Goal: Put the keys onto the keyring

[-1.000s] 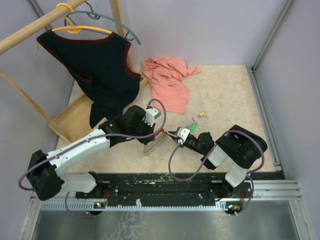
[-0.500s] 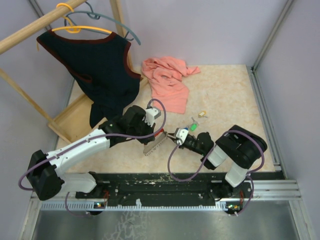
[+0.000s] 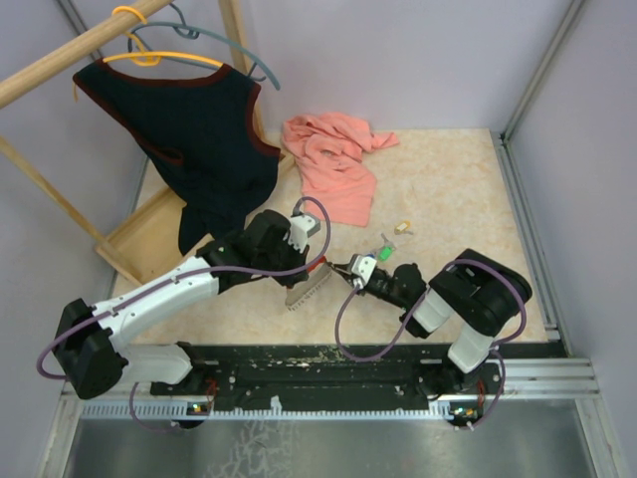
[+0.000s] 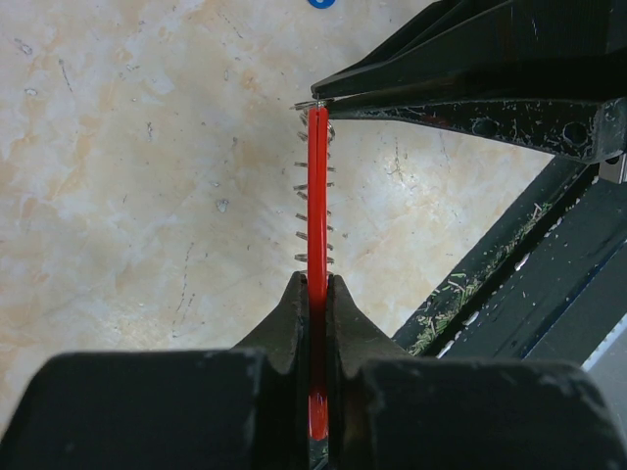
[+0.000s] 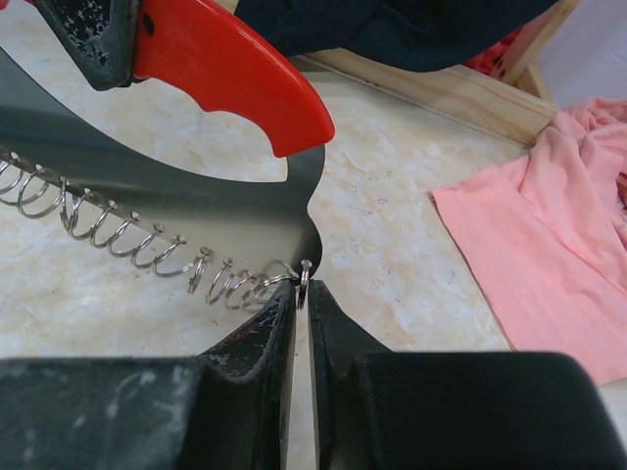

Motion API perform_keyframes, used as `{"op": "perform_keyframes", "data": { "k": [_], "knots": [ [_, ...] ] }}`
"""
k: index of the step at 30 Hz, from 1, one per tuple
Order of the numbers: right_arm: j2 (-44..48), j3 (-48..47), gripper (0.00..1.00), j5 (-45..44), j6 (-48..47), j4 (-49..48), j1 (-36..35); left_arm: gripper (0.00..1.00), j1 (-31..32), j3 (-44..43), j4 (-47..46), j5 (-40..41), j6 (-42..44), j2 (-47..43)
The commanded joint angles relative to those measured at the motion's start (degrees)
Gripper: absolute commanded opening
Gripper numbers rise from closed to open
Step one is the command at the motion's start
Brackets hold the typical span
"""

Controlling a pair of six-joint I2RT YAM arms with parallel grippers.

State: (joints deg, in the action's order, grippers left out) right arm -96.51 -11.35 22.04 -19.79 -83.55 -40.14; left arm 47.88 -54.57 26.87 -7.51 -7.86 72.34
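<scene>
Red keyring [image 4: 317,196] is clamped edge-on in the left gripper [image 4: 315,294]. The wire ring [image 5: 304,273] at the right gripper's fingertips is already on it.

Keyring [image 5: 230,78]: bright red one side, dull grey metal other, silver wire loops along edge. Green-head key [image 3: 384,256]; pale-yellow key [image 3: 402,228]. Cloth [image 3: 333,164] salmon pink. Vest [image 3: 194,129] v. dark navy w/ maroon trim. Table [image 3: 448,189] beige, marbled. Yellow hanger [image 3: 129,14], grey-teal hanger [image 3: 239,50]. Walls [image 3: 398,60] lilac.
</scene>
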Motion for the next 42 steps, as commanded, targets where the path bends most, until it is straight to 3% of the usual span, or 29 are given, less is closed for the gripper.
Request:
{"op": "perform_keyframes", "data": {
  "k": [1, 5, 12, 19, 25, 31, 35, 42],
  "knots": [
    [1.34, -0.44, 0.08, -1.39, 0.43, -3.34, -0.62, 0.0, 0.35, -1.35, -0.77, -0.68, -0.1, -0.57],
    [2.93, -0.25, 0.0, -2.47, -0.08, -1.68, -0.64, 0.0, 0.29, -0.56, -1.09, 0.56, -0.18, -1.08],
    [5.9, 0.11, 0.0, -2.12, -0.16, 1.0, -0.64, 0.01, 0.22, 4.86, -7.65, 3.39, -3.47, -3.55],
    [10.92, -2.67, 0.0, -1.35, -1.5, 15.69, -0.68, 0.04, -0.83, 14.96, -20.0, 5.29, -7.87, -6.07],
    [13.68, -4.78, 0.0, -0.94, -2.94, 22.66, -0.64, 0.16, -5.21, 25.93, -34.4, 1.48, -12.99, -8.21],
    [13.51, -7.16, 0.0, 2.36, -2.16, 24.31, -0.64, 0.35, -18.03, 34.95, -49.65, -15.09, -20.6, -7.44],
    [13.11, -9.41, 0.0, 4.46, -0.95, 24.63, -0.09, 0.45, -21.53, 36.41, -53.42, -19.55, -22.37, -6.05],
    [13.28, -11.91, 0.0, 8.24, 0.5, 26.38, 1.74, 0.63, -25.74, 37.88, -57.67, -20.31, -25.27, -6.79]
  ]
}}
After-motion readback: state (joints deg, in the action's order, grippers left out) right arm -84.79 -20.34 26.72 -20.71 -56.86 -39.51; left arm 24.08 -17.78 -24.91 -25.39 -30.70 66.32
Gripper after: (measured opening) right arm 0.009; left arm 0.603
